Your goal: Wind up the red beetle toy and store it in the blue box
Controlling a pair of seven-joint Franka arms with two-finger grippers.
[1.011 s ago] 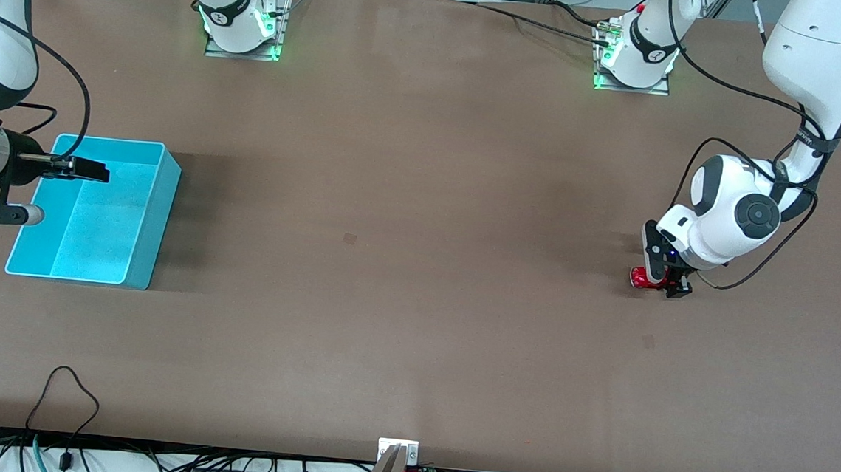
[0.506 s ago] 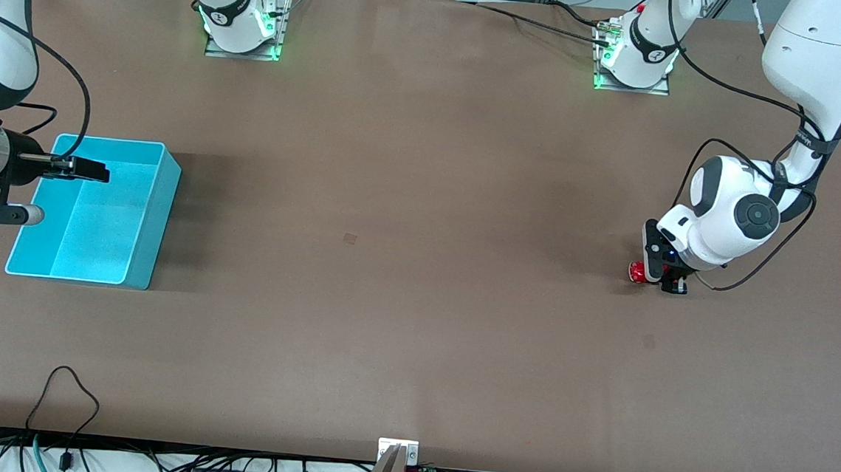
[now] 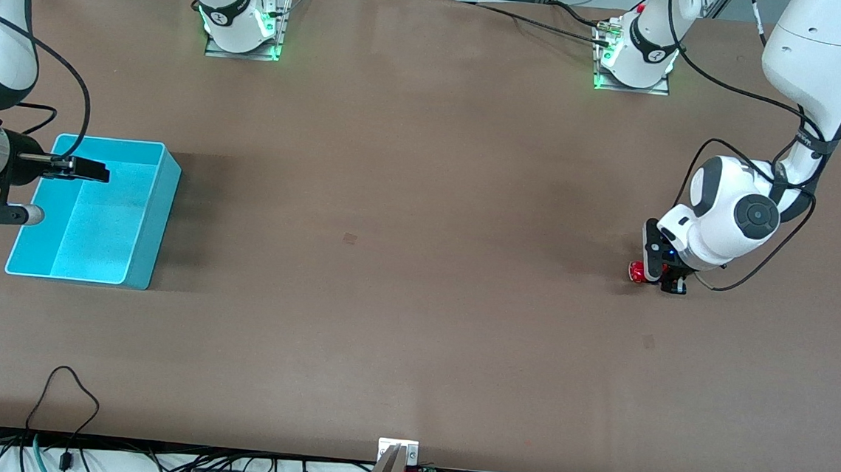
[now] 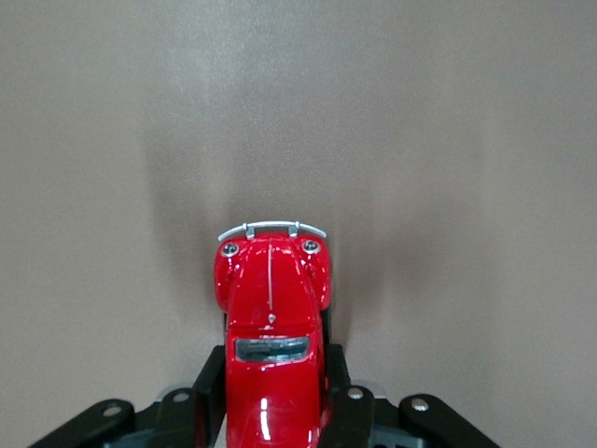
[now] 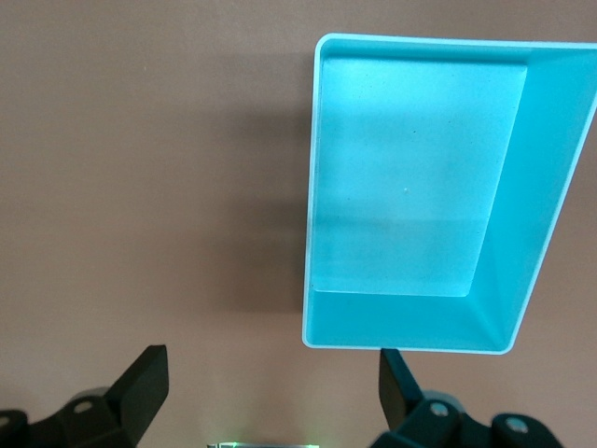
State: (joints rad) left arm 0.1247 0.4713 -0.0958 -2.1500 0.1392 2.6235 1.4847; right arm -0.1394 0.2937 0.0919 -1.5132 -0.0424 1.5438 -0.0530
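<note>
Red beetle toy [image 4: 271, 336], pinched in the left gripper [image 3: 665, 277] on the table, has not been dragged back yet; the right gripper [image 5: 270, 392] waits spread wide above the empty blue box [image 3: 146, 246].

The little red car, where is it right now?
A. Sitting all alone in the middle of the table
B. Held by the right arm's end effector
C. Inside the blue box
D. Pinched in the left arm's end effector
D: the red beetle toy sits pinched between the fingers of the left end effector, down at the left arm's end of the table, and the blue box has nothing in it.
</note>
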